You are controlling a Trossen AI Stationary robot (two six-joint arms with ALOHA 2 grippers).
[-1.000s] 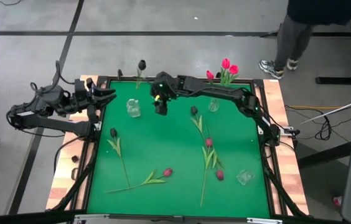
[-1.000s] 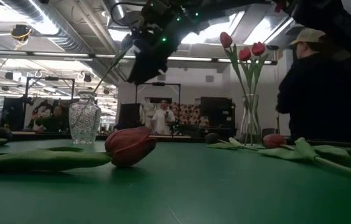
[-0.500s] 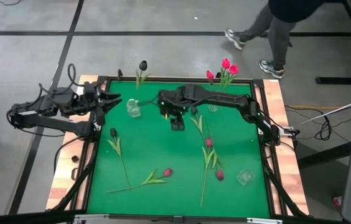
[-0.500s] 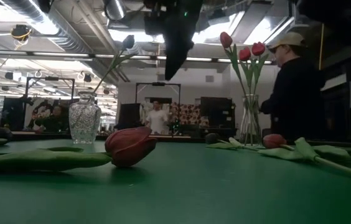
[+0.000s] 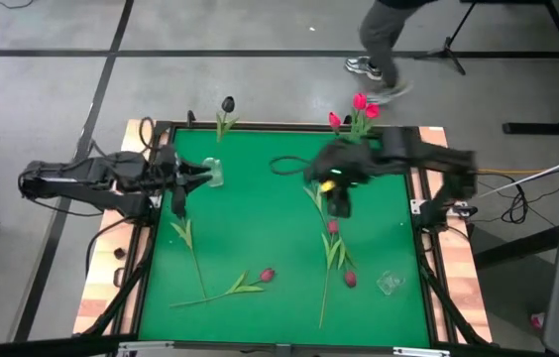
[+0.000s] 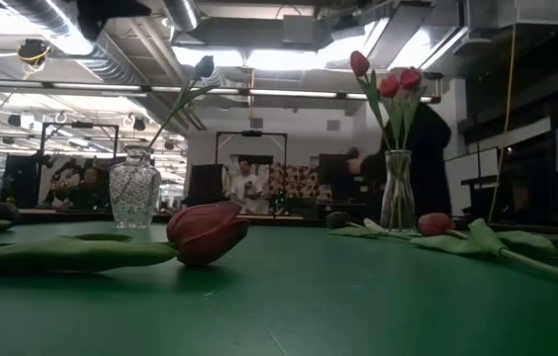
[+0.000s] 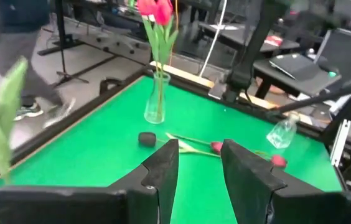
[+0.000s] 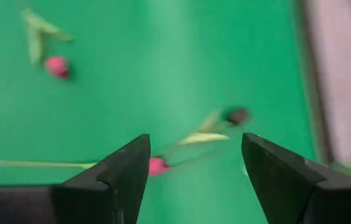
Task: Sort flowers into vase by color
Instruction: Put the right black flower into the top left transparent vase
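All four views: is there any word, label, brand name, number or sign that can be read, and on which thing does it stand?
None can be read.
Green table: no print on it.
Two clear vases: no label shows.
Left gripper, right gripper: no marking shows on the dark fingers.
Room behind the table in the low view: wall pictures, too small and dim to read.

Left end effector (image 7: 198, 168) is seen with fingers apart, nothing held between them. Ahead on the green table (image 7: 88, 149) a clear vase (image 7: 156, 99) with pink-red flowers (image 7: 155, 9) stands upright. A dark bud (image 7: 147, 138) and pink buds (image 7: 216, 147) lie near. A second glass vase (image 7: 282, 132) is tilted farther off.
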